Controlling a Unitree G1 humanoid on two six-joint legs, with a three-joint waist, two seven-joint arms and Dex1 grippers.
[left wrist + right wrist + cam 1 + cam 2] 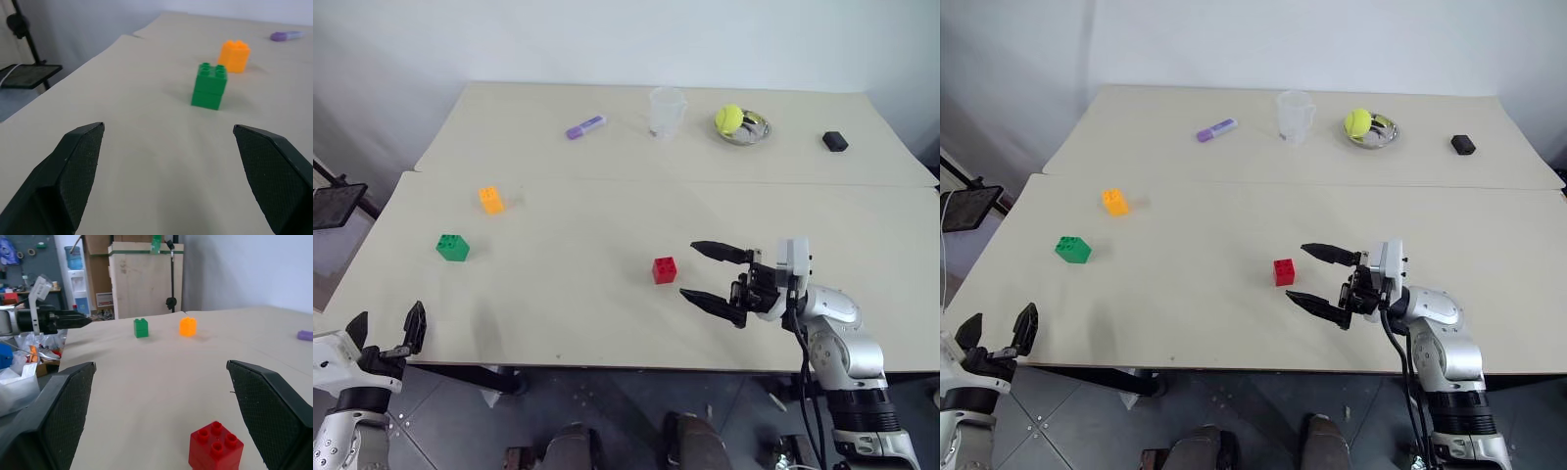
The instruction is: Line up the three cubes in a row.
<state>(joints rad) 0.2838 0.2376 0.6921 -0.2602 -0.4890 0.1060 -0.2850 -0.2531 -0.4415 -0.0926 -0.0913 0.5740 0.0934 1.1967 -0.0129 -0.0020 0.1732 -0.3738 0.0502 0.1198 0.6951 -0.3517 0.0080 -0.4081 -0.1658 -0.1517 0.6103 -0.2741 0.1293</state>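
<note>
While the left gripper [386, 333] sits spread at the table [607, 323] edge, the right gripper [705, 274] gapes beside the red cube [665, 270]; green cube [452, 248] and orange-yellow cube [490, 200] stand far left; bowl [744, 132] contents partly hidden.

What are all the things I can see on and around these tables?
red cube: one, red, near table, just in front of the right claw
green cube: one, green, near table, left side
orange-yellow cube: one, orange-yellow, behind the green one
marker: one, purple, far table
cup: one, clear, far table
ball: one, yellow-green, in a metal dish
block: one, black, far table, right end
tables: two, beige, pushed together
left claw: open, at the near left edge
right claw: open, empty
</note>
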